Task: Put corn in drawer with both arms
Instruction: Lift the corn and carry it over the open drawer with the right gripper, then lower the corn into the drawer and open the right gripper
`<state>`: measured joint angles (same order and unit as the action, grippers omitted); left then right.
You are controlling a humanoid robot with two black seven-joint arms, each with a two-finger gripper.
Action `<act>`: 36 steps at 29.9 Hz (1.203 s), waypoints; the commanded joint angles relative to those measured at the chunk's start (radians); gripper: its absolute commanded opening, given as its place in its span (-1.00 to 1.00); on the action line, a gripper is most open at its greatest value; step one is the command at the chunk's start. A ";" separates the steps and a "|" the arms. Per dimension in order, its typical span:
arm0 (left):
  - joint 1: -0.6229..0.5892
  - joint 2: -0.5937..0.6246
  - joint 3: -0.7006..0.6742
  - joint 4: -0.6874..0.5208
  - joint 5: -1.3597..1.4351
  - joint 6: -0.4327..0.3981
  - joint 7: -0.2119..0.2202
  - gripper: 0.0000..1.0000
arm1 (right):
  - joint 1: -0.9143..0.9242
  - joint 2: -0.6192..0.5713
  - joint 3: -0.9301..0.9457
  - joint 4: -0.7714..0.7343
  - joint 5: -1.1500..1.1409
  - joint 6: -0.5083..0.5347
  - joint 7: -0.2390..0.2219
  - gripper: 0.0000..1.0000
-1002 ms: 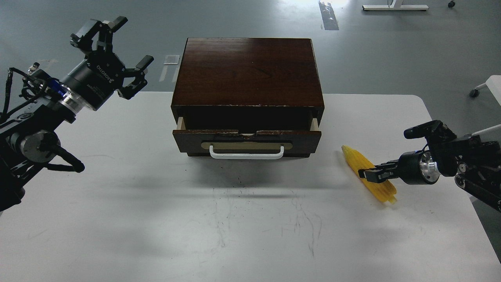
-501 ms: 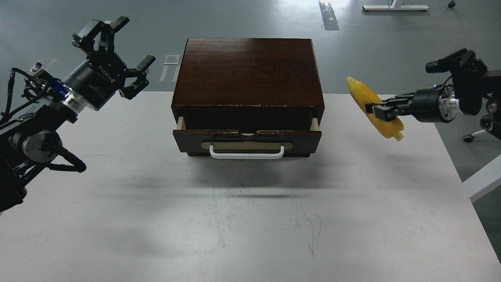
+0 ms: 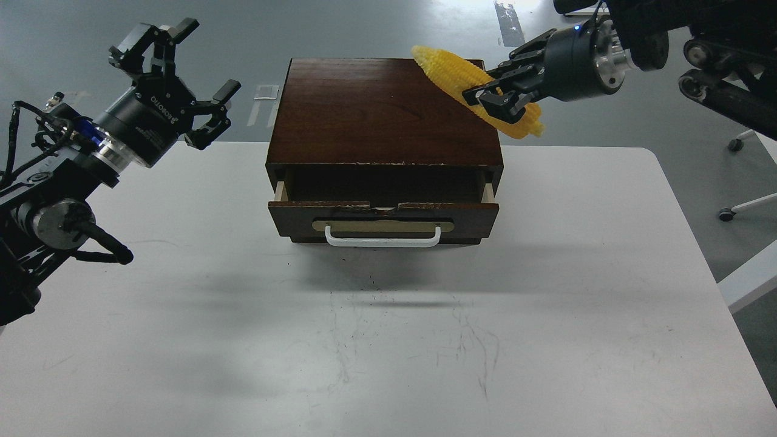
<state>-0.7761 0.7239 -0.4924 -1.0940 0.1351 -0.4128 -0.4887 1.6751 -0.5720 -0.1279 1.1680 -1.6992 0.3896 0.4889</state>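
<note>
My right gripper (image 3: 495,100) is shut on the yellow corn (image 3: 452,70) and holds it in the air over the back right corner of the dark brown box (image 3: 382,109), with the tip pointing up and left. The drawer (image 3: 383,221) with its white bar handle (image 3: 382,237) is pulled out a short way at the box's front. My left gripper (image 3: 173,73) is open and empty, raised to the left of the box, fingers spread.
The box stands at the back middle of the white table (image 3: 388,340). The table's right edge lies near a white frame (image 3: 749,279). Grey floor lies behind, with a chair caster (image 3: 736,144) at the right.
My right gripper has lifted the corn from the table at the right, up and leftward, to above the box's back right corner. The left arm has barely moved.
</note>
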 commanded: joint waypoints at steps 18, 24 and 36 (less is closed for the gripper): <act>0.001 0.003 -0.002 0.000 0.003 0.000 0.000 0.98 | 0.043 0.294 -0.130 -0.013 -0.286 -0.184 0.000 -0.45; 0.000 0.008 -0.002 0.000 0.003 -0.001 0.000 0.98 | 0.020 0.322 -0.145 -0.060 -0.296 -0.222 0.000 -0.44; 0.001 0.012 -0.002 -0.003 0.003 -0.001 0.000 0.98 | -0.011 0.322 -0.162 -0.059 -0.295 -0.224 0.000 -0.27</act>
<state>-0.7758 0.7362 -0.4941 -1.0968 0.1382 -0.4141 -0.4887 1.6669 -0.2493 -0.2911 1.1080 -1.9957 0.1657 0.4887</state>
